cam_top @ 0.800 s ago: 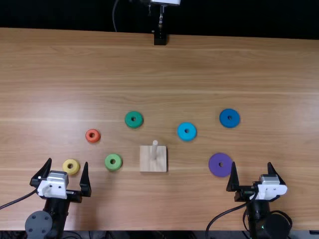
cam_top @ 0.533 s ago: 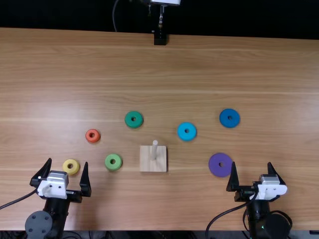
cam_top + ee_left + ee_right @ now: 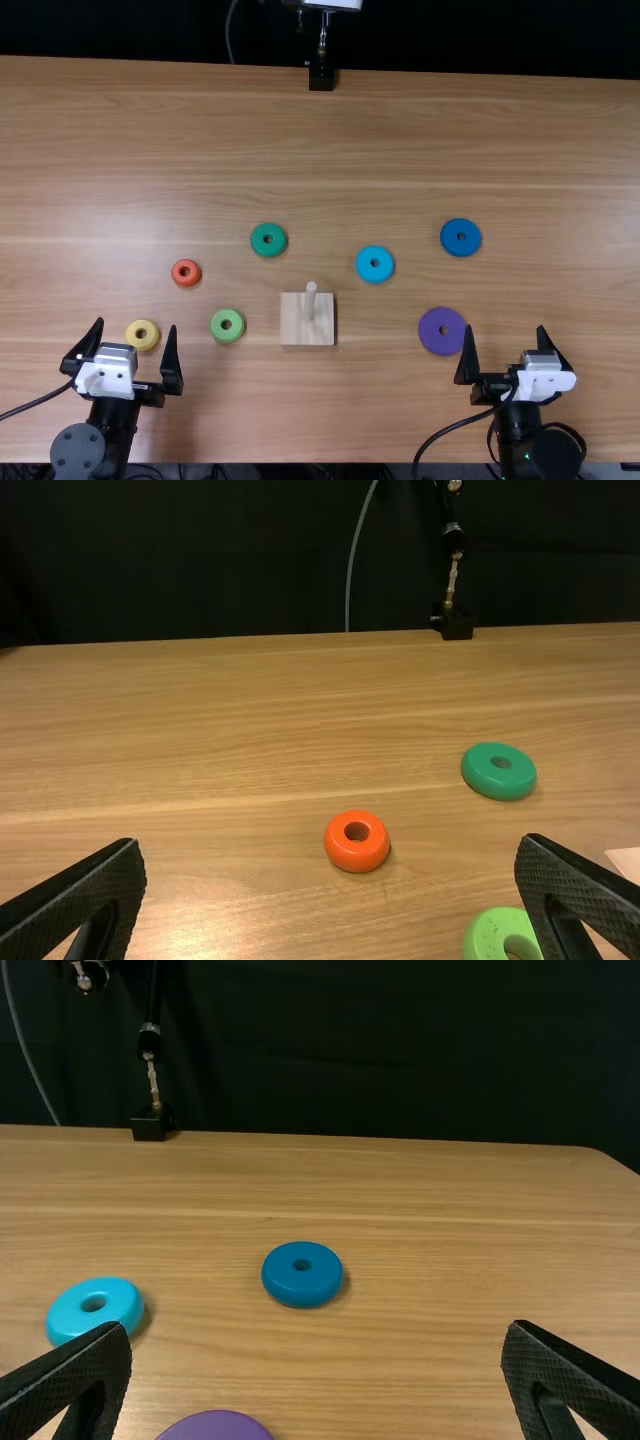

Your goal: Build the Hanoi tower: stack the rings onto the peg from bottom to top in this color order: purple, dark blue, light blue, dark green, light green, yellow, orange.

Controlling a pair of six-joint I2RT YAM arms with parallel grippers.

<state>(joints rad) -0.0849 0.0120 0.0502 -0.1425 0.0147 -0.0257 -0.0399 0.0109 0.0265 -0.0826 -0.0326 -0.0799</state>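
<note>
My left gripper is open at the near left, the yellow ring lying around its fingertips' level; my right gripper stands open at the near right, beside the purple ring. A bare wooden peg rises from its square base. Flat on the table lie the dark blue ring, light blue ring, dark green ring, light green ring and orange ring. In the wrist views, left gripper and right gripper hold nothing.
The brown wooden table extends to a dark backdrop. At its far edge is a black clamp holding a stand. Black cables curve beside both arms.
</note>
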